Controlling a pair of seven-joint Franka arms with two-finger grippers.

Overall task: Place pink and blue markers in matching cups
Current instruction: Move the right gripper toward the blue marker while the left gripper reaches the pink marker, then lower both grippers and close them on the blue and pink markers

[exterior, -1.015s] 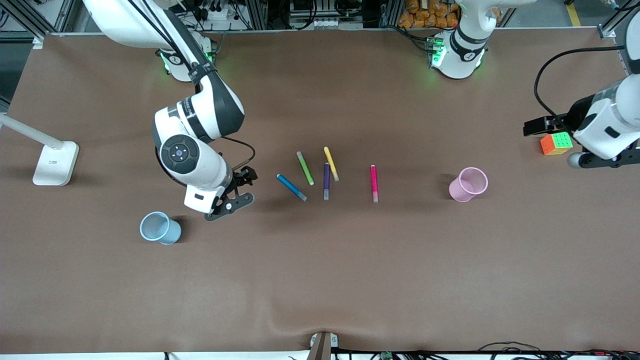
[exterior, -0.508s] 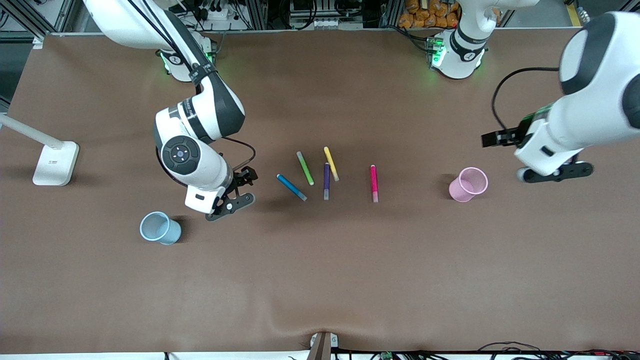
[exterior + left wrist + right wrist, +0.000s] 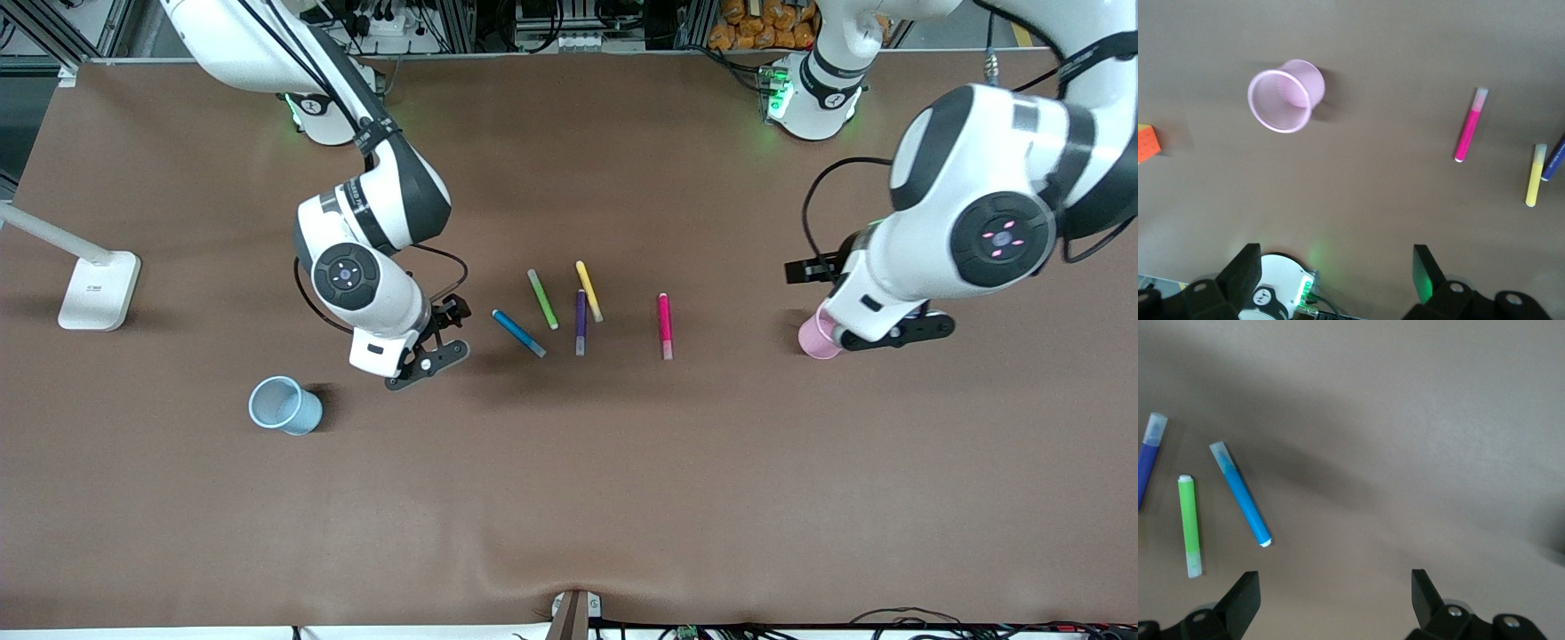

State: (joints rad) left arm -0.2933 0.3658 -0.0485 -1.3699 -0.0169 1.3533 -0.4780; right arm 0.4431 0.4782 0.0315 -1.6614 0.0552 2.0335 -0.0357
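The blue marker point(image 3: 518, 332) and the pink marker point(image 3: 665, 325) lie flat mid-table. The pale blue cup point(image 3: 284, 405) stands toward the right arm's end. The pale pink cup point(image 3: 811, 338) stands toward the left arm's end, partly covered by the left hand. My right gripper point(image 3: 427, 363) is open and empty above the table between the blue cup and the blue marker point(image 3: 1241, 503). My left gripper point(image 3: 898, 331) is open and empty, up over the table beside the pink cup point(image 3: 1286, 95). The left wrist view shows the pink marker point(image 3: 1470, 125) farther off.
Green point(image 3: 542, 300), yellow point(image 3: 589, 291) and dark purple point(image 3: 581, 322) markers lie between the blue and pink markers. A white lamp base point(image 3: 98, 289) stands at the right arm's end. An orange-faced cube point(image 3: 1146, 143) lies near the pink cup. The left arm's base point(image 3: 1281, 287) shows.
The left arm has swung in from the table's end and now hangs over the pink cup's side, hiding the cube. The right gripper has shifted a little toward the blue marker.
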